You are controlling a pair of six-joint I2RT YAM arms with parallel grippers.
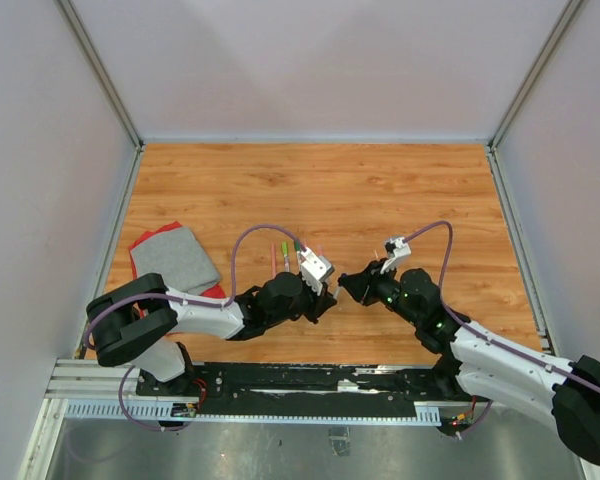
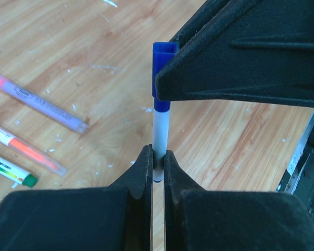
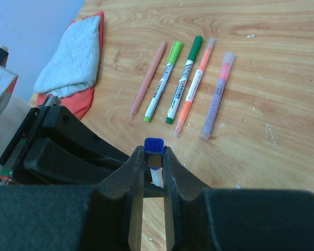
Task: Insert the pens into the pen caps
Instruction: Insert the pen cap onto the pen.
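The table was a warm wood-grain board. Pale walls enclosed it on the left, far and right sides, with aluminium posts in the corners. A metal rail ran along the near edge and carried both arm bases. The left wrist view showed small white scuffs on the wood.

A folded grey cloth lay on a red cloth close to the left wall. Five loose pens lay side by side to the right of the grey cloth, near it but not touching. They showed pink, light green, dark green, orange and purple. Their barrels carried print, which was too small to read.

Further right of the grey cloth, and nearer the rail, the two end effectors met tip to tip. The left end effector was closed tight on the white-barrelled pen. The right end effector was clamped on the blue cap. The cap sat in line over the far end of that pen. The views did not show how fully it was seated. Both parts were held above the wood.

Bare wood extended from the grey cloth to the far wall and across to the right wall. The left edge lay just beside the grey cloth.
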